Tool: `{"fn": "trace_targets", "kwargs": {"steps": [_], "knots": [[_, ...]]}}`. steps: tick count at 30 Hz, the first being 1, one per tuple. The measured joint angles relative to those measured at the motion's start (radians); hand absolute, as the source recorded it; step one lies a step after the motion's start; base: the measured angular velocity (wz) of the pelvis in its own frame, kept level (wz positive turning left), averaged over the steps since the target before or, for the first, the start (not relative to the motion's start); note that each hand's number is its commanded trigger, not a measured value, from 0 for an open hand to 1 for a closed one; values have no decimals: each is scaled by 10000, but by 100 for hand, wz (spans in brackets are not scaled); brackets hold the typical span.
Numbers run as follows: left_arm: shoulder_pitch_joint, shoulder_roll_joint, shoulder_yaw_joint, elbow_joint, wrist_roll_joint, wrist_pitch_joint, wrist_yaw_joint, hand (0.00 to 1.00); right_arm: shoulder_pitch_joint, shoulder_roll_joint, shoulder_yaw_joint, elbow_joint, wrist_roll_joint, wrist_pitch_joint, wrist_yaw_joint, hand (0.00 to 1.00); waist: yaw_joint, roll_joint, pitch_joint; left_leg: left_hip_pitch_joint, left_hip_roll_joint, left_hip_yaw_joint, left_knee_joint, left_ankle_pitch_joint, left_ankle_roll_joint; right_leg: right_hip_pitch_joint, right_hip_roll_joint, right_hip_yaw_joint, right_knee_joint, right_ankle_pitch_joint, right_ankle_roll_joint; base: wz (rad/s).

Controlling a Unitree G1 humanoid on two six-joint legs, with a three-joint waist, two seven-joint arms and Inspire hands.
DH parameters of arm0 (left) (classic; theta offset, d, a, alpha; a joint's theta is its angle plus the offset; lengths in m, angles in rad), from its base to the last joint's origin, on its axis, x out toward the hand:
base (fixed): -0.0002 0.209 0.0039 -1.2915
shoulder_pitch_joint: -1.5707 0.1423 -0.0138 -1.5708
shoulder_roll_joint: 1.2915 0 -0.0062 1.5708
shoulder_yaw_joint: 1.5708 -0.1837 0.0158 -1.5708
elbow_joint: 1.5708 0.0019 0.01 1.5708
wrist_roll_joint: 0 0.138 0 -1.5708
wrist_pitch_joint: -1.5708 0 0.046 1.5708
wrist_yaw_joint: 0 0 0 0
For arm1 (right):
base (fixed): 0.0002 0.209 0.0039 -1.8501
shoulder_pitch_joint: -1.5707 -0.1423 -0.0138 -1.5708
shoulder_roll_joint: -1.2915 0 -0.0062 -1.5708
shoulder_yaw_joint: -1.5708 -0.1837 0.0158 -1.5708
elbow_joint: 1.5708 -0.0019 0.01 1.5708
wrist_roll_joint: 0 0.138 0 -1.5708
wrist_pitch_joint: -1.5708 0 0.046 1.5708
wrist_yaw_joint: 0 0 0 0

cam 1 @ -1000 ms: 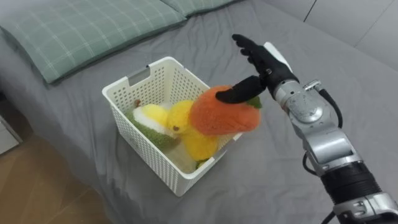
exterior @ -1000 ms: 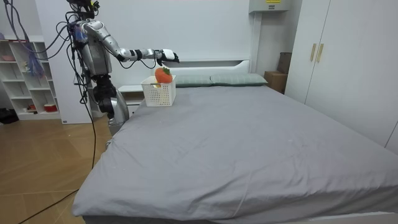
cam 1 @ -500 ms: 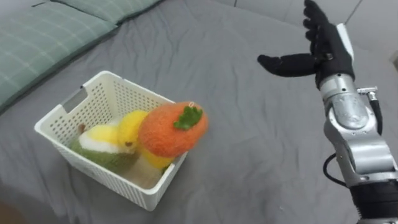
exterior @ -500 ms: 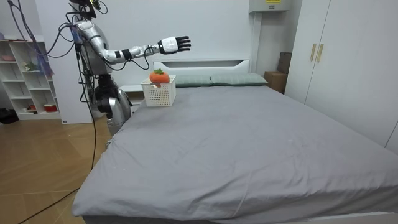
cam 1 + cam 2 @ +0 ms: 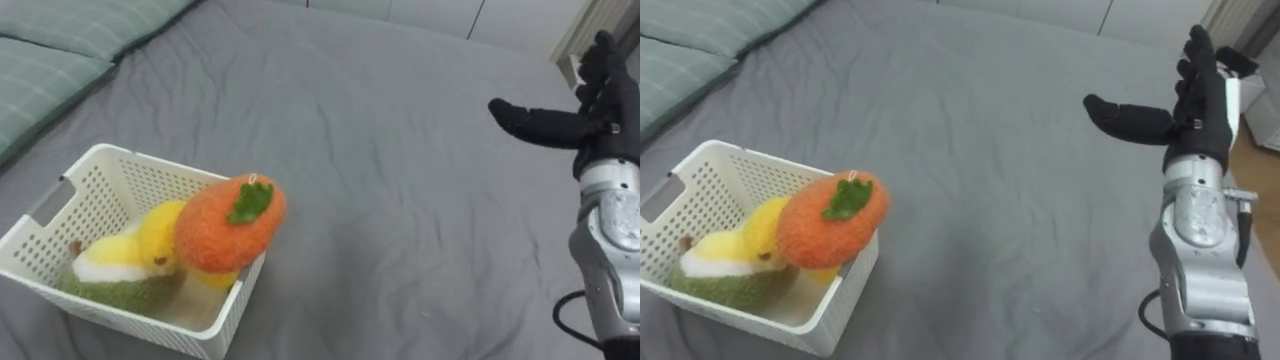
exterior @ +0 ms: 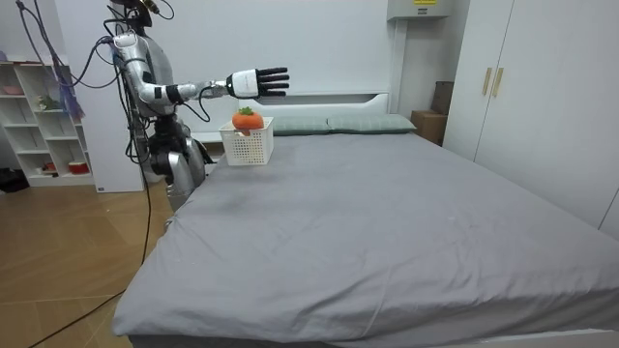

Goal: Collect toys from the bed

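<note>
While the robot stands by the top corner of the bed point(image 5: 400, 200), at the room view's left, its right hand point(image 5: 1200, 95) reaches out in the air over the grey cover. The hand is wide open. Its fingers are straight, the thumb sticks out to the side, and it holds nothing. In the eye views it is at the upper right of the frame, well apart from the toys.

The toys are in a white basket point(image 5: 150, 178) at the lower left of the frame, and the basket sits on the bed. A round orange toy point(image 5: 225, 228) with a green leaf lies on top and leans over the basket's right edge. A yellow toy point(image 5: 160, 235) is just behind it, touching it. A green and white toy point(image 5: 105, 275) lies beside the yellow one, lower in the basket.

A green checked pillow point(image 5: 50, 70) is at the upper left.
</note>
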Motion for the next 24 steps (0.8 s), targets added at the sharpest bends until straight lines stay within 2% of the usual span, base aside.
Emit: {"fn": "trace_targets", "kwargs": {"steps": [2, 6, 14, 19, 20, 23, 24], "knots": [[39, -6, 57, -3, -10, -21, -1, 0, 281, 0, -300, 29, 225, 1, -17, 0, -69, 20, 10, -9, 40, 81, -3, -23, -19, -41, 24, 38, 4, 8, -12, -14], [93, -3, 143, 17, -252, -51, 96, 0, 836, 7, -685, 563, 608, -170, -186, 0, -464, 14, 8, -17, 94, 158, -6, -74, -61, -29, 73, 91, -5, 9, -14, -8], [120, 5, 181, 235, -431, -215, 263, 0, 1808, 14, -1081, 1773, 1049, -190, -1008, 0, -712, 26, 17, 103, 176, 543, -87, -169, -70, -92, 136, 408, 7, 22, -37, -14], [447, 14, 289, 204, -430, -381, 286, 0, 2264, 107, -1494, 2197, 2613, -502, -1819, 0, -766, 99, 39, 153, 234, 660, -81, -246, -113, -101, 193, 462, -3, 40, -64, -10], [432, 14, 287, 187, -432, -390, 310, 0, 2371, 120, -1529, 2576, 3266, -703, -1882, 0, -814, 134, 70, 236, 245, 660, -89, -268, -124, -42, 212, 501, -13, 39, -65, -4], [478, 8, 297, 189, -434, -393, 451, 0, 2590, 436, -1874, 3960, 4894, -894, -1881, 0, -888, 170, 73, 275, 266, 661, -84, -306, -135, 29, 232, 493, -39, 32, -67, 1], [497, -6, 302, 198, -434, -394, 455, 0, 2726, 684, -2153, 4394, 5381, -893, -1866, 0, -963, 157, 57, 266, 257, 631, -84, -305, -135, 31, 227, 486, -42, 31, -68, 0]]}}
